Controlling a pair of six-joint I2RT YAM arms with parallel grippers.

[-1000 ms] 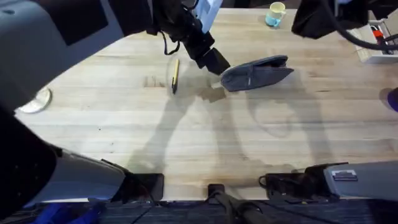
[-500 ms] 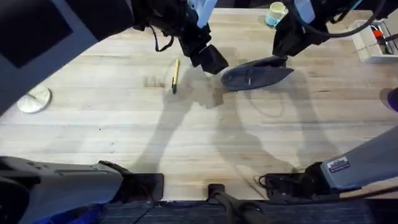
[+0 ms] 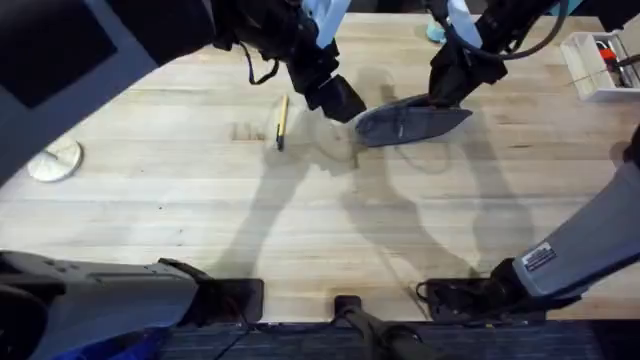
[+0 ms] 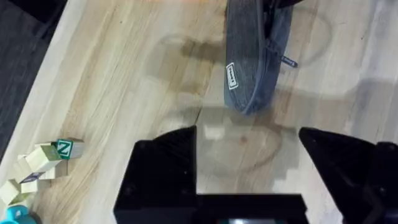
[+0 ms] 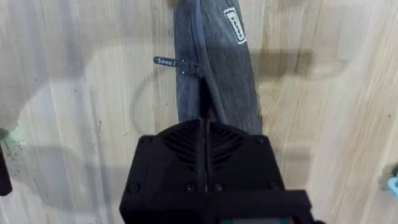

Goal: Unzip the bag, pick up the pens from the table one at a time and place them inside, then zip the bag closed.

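Grey pencil pouch [image 3: 412, 121] near table [image 3: 300, 230] far edge, right gripper [image 3: 445, 92] fingers together on its end, left gripper [image 3: 338, 100] fingers apart beside other end, yellow pen [image 3: 282, 121] nearby.

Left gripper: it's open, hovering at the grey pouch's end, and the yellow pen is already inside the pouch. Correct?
One thing is off: the yellow pen is not inside. The overhead view shows it lying on the table, apart from the grey pouch. The left gripper is indeed open at the pouch's end, as the left wrist view shows.

bag [image 3: 412, 120]: grey pouch, flat on table [image 3: 300, 220] | pen [image 3: 282, 120]: yellow, left of bag
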